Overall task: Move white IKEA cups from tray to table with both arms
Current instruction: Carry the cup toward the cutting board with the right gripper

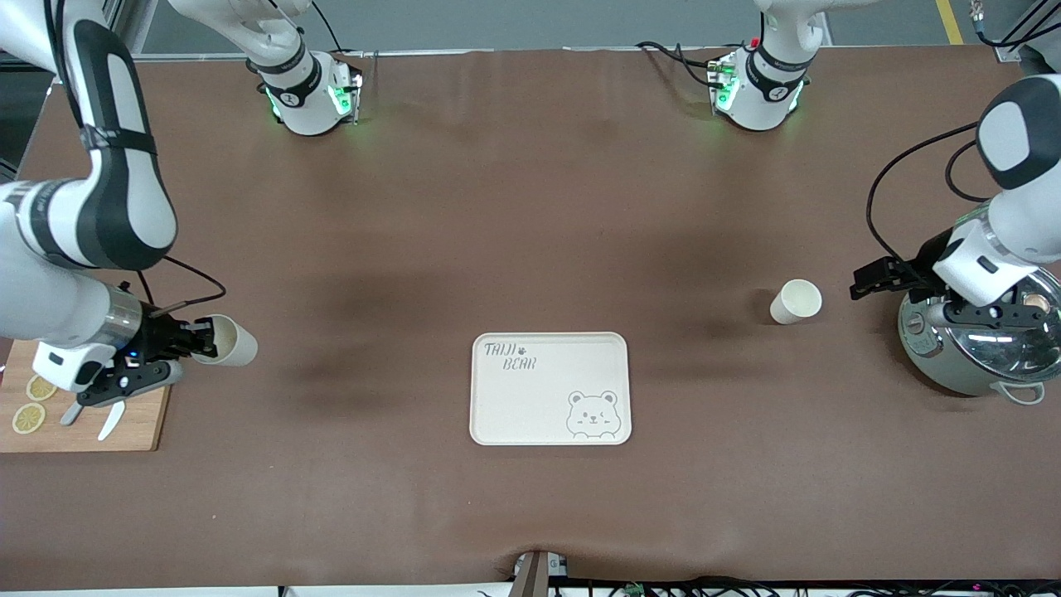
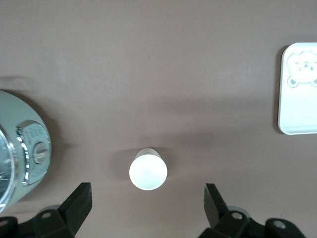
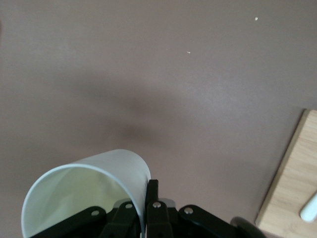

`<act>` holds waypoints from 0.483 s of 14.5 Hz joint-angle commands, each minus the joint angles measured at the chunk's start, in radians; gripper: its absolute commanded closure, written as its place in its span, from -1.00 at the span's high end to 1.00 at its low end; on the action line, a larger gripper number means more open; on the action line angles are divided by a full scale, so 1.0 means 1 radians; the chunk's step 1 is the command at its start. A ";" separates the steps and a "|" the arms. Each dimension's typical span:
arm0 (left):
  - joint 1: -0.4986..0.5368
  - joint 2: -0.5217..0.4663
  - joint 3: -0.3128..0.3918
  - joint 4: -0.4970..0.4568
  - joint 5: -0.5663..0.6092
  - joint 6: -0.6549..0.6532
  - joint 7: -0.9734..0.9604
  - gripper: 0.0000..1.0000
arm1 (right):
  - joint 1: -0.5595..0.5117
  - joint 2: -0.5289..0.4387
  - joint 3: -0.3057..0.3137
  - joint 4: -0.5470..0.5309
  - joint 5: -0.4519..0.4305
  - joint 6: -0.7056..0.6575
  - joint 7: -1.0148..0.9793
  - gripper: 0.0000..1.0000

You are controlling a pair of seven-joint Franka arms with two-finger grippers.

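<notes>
One white cup stands on the brown table between the bear-print tray and the grey-green pot. My left gripper is open beside it at the pot's side, with nothing in it. In the left wrist view the cup lies just ahead of the gripper, apart from both spread fingers. My right gripper is shut on the rim wall of the second white cup and holds it tilted by the cutting board. The right wrist view shows this cup pinched in the gripper.
A wooden cutting board with lemon slices and a knife lies at the right arm's end of the table. The pot has a glass lid. The tray edge and the pot show in the left wrist view.
</notes>
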 commanded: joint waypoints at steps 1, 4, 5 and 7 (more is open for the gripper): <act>-0.098 0.011 0.121 0.082 -0.010 -0.067 0.001 1.00 | -0.011 0.012 0.014 -0.094 0.021 0.122 -0.053 -1.00; -0.101 0.012 0.140 0.207 -0.008 -0.174 0.004 1.00 | -0.010 0.078 0.014 -0.094 0.019 0.196 -0.094 -1.00; -0.104 0.017 0.140 0.252 -0.008 -0.217 0.001 1.00 | -0.008 0.094 0.014 -0.094 0.019 0.209 -0.096 -1.00; -0.120 0.015 0.140 0.316 -0.010 -0.282 -0.008 1.00 | -0.005 0.124 0.014 -0.094 0.015 0.245 -0.097 -1.00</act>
